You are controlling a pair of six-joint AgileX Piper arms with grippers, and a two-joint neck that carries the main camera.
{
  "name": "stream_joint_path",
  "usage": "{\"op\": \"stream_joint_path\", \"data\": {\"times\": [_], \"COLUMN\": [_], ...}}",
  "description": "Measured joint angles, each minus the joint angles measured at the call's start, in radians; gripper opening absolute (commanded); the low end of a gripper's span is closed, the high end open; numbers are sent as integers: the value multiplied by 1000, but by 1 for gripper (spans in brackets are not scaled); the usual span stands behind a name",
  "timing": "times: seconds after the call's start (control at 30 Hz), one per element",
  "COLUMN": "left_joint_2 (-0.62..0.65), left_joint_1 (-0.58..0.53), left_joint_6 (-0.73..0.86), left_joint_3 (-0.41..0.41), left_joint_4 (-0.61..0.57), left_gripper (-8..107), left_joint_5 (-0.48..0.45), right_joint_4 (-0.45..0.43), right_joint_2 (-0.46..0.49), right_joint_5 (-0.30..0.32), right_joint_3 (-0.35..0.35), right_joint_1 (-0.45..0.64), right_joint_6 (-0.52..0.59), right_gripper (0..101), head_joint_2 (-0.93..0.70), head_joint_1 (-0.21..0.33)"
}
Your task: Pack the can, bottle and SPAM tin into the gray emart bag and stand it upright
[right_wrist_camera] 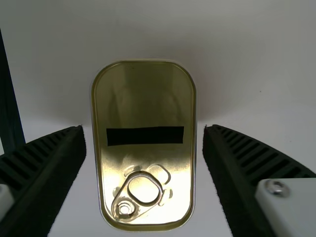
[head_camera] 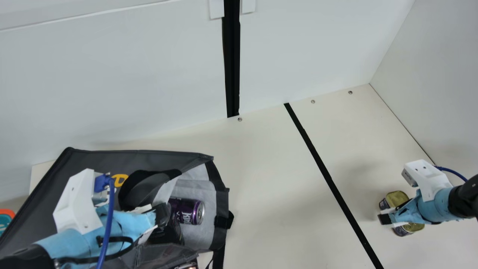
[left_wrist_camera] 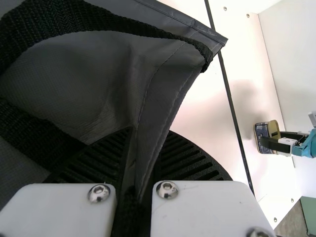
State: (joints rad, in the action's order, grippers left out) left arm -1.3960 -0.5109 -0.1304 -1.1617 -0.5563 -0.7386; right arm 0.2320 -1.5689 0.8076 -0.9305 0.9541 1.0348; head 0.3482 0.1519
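At the table's (head_camera: 261,186) right-hand side, my right gripper (right_wrist_camera: 144,128) is open above the SPAM tin (right_wrist_camera: 143,89), its two black ribbed fingers parted across the width, a narrow gap beside each long wall. The gold tin lies flat, its lid and ring pull (right_wrist_camera: 133,197) facing up. To grip it well, I should keep it centered, settle low enough for the pads to meet the walls beneath the rim, then close evenly; gripping only the rim could let the smooth metal slip or tip. A straight lift would suit it next, clear of the table before any sideways travel. Well apart, toward the table's left, my left gripper (left_wrist_camera: 149,132) is closed on an edge of the gray bag (head_camera: 108,158), which lies on its side. That hold should remain steady so the mouth does not sag. Within the mouth lies a purple can (head_camera: 188,211), so the tin should enter slowly, without knocking it.
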Motion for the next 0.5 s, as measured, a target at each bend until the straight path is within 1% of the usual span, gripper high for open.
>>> {"op": "stream_joint_path", "data": {"times": [0.13,0.27,0.3,0.5], "left_joint_2": [0,0,0,0], "left_joint_1": [0,0,0,0], "left_joint_6": [0,0,0,0], "left_joint_3": [0,0,0,0], "left_joint_4": [0,0,0,0], "left_gripper": [-8,-8,-8,-8], "left_joint_5": [0,0,0,0], "right_joint_4": [9,21,24,38], "right_joint_2": [-25,-46,-50,-63], "right_joint_5": [6,27,29,44], "right_joint_3": [-13,-30,-35,-72], "right_joint_1": [7,17,19,28], "right_joint_6": [13,25,29,75], "right_gripper": [28,1,0,0], "head_joint_2": [-2,0,0,0], "head_joint_1": [0,0,0,0]}}
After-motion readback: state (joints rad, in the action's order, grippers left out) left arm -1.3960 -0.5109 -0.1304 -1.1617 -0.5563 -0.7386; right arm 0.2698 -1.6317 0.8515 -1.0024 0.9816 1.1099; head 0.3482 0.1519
